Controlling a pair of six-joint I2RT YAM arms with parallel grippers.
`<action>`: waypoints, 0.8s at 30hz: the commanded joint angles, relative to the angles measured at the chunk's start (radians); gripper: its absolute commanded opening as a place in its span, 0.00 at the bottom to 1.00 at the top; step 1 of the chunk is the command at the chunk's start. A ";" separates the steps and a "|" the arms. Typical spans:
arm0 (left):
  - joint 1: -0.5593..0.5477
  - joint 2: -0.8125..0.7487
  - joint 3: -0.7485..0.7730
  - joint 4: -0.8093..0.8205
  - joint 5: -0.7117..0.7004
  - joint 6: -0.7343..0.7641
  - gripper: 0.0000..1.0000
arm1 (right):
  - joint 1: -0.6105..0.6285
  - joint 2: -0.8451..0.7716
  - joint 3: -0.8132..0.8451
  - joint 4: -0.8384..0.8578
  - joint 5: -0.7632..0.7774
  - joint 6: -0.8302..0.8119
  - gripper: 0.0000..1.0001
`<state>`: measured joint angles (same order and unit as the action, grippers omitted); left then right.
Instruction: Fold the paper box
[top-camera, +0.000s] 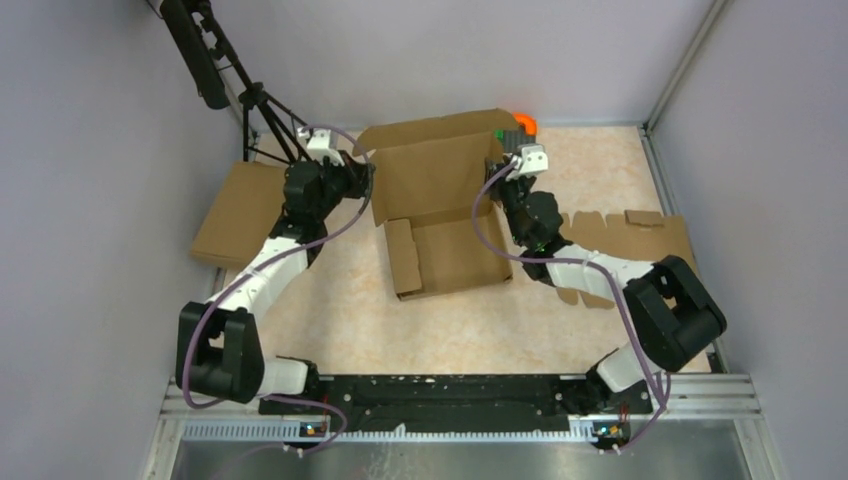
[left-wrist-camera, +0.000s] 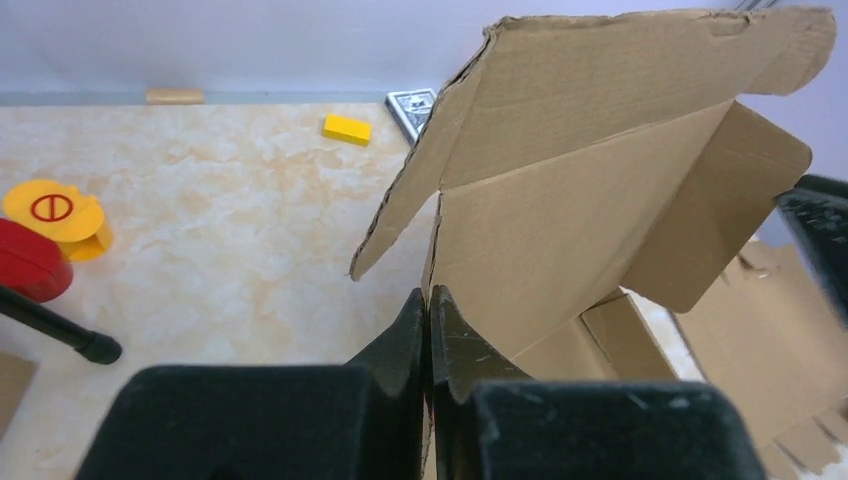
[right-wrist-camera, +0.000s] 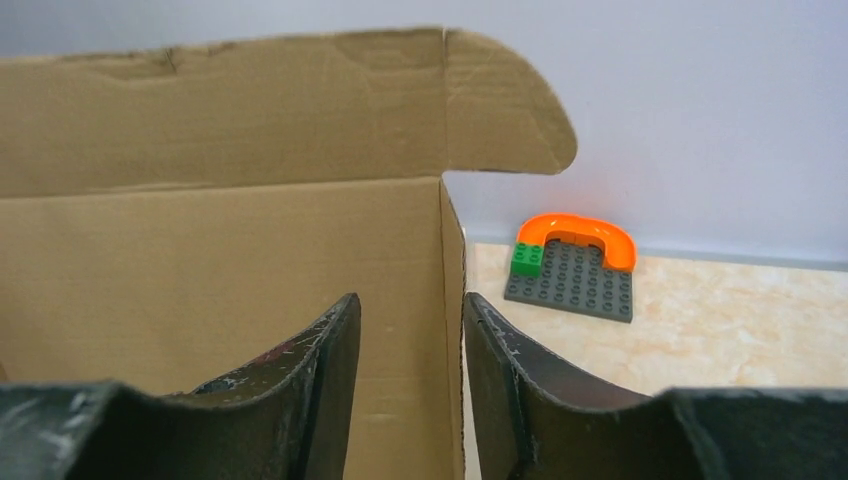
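The paper box (top-camera: 445, 235) stands partly folded in the middle of the table, its tall back panel (top-camera: 430, 165) raised. My left gripper (top-camera: 366, 180) is at the box's left rear corner. In the left wrist view it (left-wrist-camera: 430, 295) is shut on the thin edge of a cardboard wall (left-wrist-camera: 580, 200). My right gripper (top-camera: 503, 165) is at the right rear corner. In the right wrist view it (right-wrist-camera: 410, 305) is open and straddles the upright edge of the right wall (right-wrist-camera: 452, 280) without pinching it. The rounded lid flap (right-wrist-camera: 505, 100) rises above.
A flat brown cardboard piece (top-camera: 235, 210) lies at the left and a notched cardboard blank (top-camera: 630, 235) under the right arm. A grey brick plate with an orange arch (right-wrist-camera: 572, 275) sits behind the box. A yellow brick (left-wrist-camera: 347, 128), yellow-red toy (left-wrist-camera: 55, 215) and tripod leg (left-wrist-camera: 60, 335) lie left.
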<state>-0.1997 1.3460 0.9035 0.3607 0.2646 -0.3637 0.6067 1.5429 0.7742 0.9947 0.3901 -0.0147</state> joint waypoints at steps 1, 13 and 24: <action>-0.027 -0.043 -0.047 0.109 -0.032 0.085 0.00 | 0.005 -0.084 0.036 -0.174 -0.021 0.089 0.40; -0.144 -0.115 -0.124 0.133 -0.125 0.297 0.00 | -0.099 -0.203 0.231 -0.810 -0.184 0.245 0.50; -0.169 -0.176 -0.233 0.215 -0.110 0.340 0.00 | -0.326 -0.249 0.326 -1.086 -0.599 0.278 0.90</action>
<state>-0.3576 1.2121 0.6895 0.4946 0.1585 -0.0624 0.2867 1.3537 1.1255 -0.0223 -0.1143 0.2550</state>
